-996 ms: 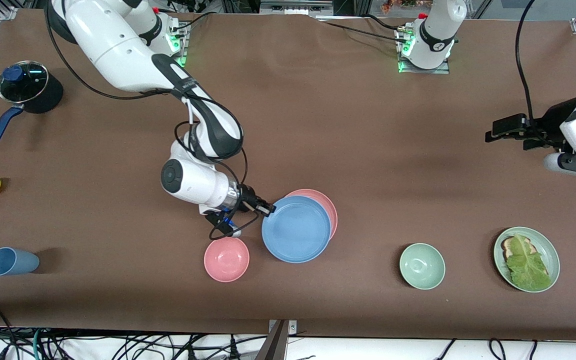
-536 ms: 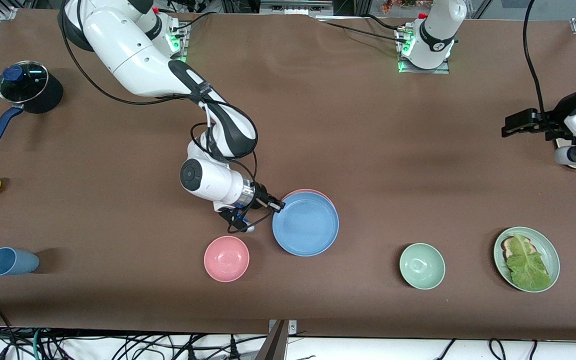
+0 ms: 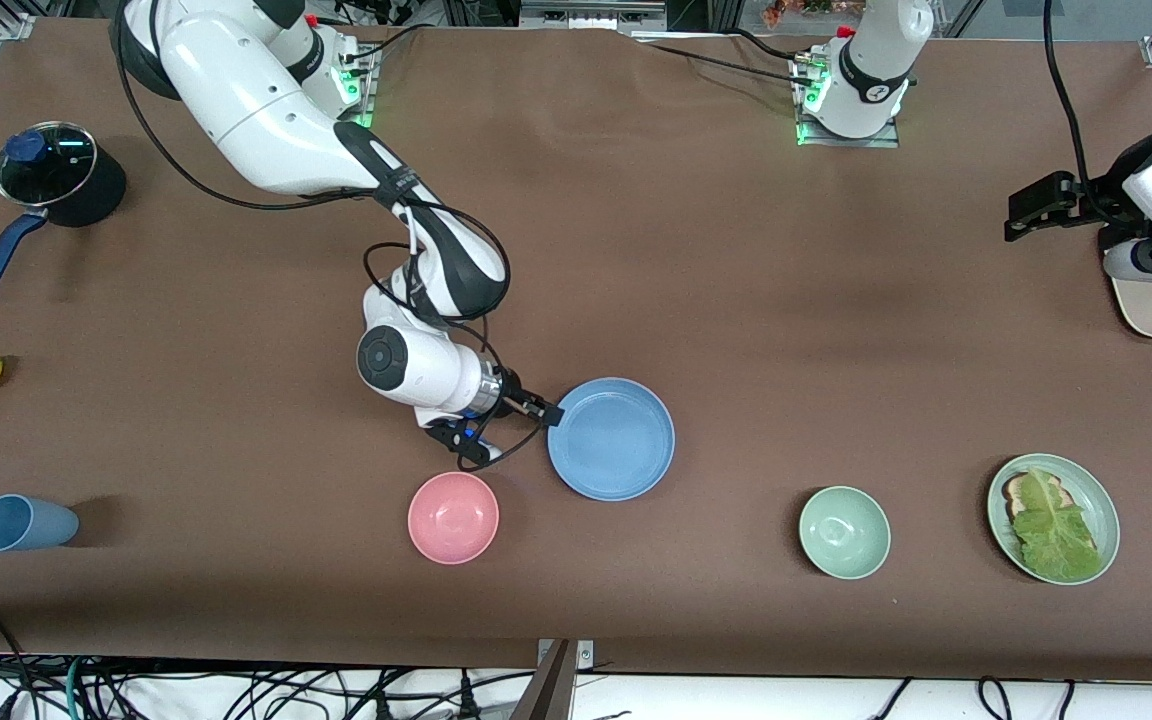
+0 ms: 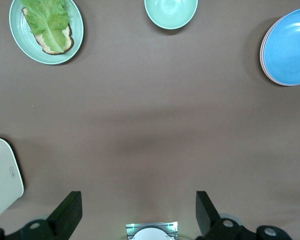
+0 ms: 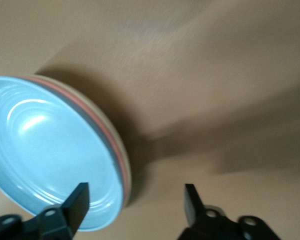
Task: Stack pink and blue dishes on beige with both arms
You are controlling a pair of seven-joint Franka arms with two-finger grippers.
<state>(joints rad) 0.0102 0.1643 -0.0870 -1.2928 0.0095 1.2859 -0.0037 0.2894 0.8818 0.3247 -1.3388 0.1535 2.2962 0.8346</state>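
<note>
Blue plate (image 3: 612, 438) tops the pink plate (image 5: 111, 143) and beige plate (image 5: 124, 156); stacking looks finished. Right gripper (image 3: 548, 412) beside it and left gripper (image 3: 1028, 210), waiting over bare tabletop (image 3: 736, 300), have jaws open.

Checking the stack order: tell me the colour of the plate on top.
Blue. The top plate shows best in the front view.

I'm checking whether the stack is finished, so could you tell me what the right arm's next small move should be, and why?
Probably back the right end effector away from the stack. Its fingers are open beside the blue plate, which sits squarely on the pink plate and beige plate. The left end effector waits over the left arm's end of the table.
</note>
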